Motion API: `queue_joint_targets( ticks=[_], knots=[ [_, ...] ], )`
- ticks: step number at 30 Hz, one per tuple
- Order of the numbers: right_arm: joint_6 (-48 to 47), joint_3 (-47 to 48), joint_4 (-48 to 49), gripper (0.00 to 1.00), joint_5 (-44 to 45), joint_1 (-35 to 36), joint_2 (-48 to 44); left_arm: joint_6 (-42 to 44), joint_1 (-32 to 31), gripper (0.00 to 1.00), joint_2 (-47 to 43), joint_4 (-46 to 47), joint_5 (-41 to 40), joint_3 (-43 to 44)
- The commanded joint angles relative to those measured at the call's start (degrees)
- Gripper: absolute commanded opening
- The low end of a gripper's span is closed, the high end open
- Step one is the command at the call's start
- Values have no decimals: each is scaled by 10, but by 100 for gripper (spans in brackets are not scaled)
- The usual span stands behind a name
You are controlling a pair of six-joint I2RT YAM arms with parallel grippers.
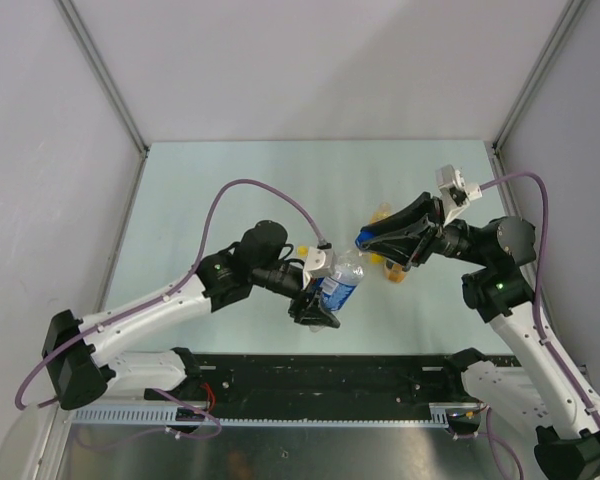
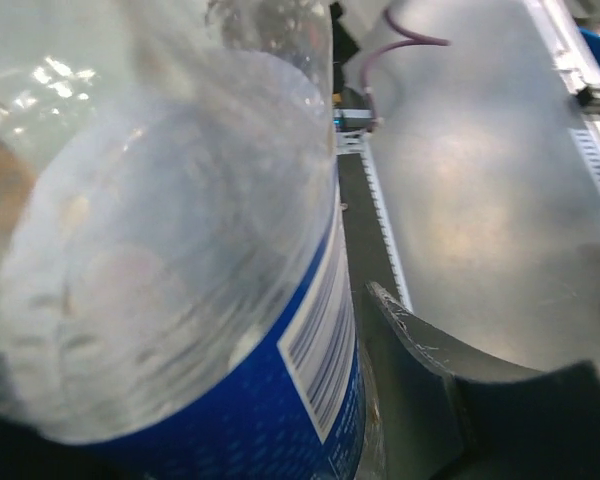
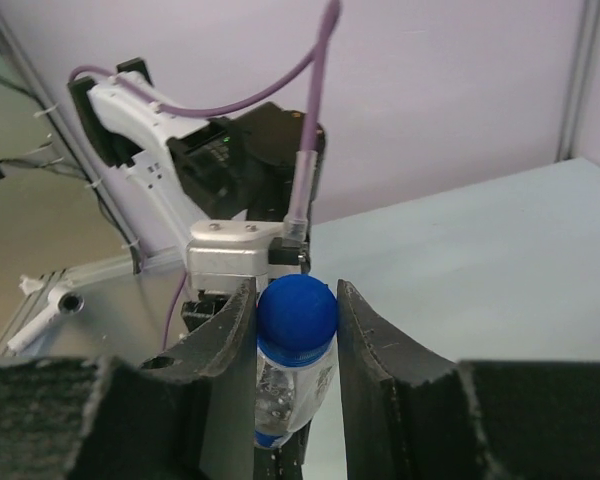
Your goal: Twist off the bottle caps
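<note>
blue cap in r tool, over table centre

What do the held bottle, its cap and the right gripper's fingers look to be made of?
The water bottle: thin clear plastic, glossy; background shows through, blue printed label. The blue cap: opaque moulded plastic, smooth matte. The right gripper's fingers: dark, likely rubber or printed plastic; rough, scuffed edges.

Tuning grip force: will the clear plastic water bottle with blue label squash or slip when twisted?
Probably squashes: the clear plastic water bottle looks thin-walled where the left gripper clamps it. May also spin: its wall and blue label look smooth, and the right gripper holds only the round blue cap.
</note>
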Motion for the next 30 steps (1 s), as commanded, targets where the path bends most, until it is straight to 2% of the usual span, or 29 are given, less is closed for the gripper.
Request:
queue_joint_targets(
  ticks=[1,6,12,14,20,25,26,30],
  knots=[
    [-16,-11,45,0,-50,-1,4,43,0,36,-2,51,182,13],
    [-20,-13,59,0,-76,1,-5,40,3,38,10,52,205,17],
    [-31,-13,41,0,-67,1,-8,32,4,38,15,52,187,18],
    [-33,-13,29,4,-55,1,-9,31,4,38,12,52,177,17],
    [-36,-13,15,44,-35,1,-14,24,4,37,11,52,141,13],
    [-45,-13,-4,87,-3,-5,-39,17,4,37,15,52,103,8],
    [-45,-13,-7,93,5,-6,-47,15,4,37,15,52,95,7],
    [-43,-13,-8,99,38,-9,-78,14,4,37,13,52,77,-2]
  ],
)
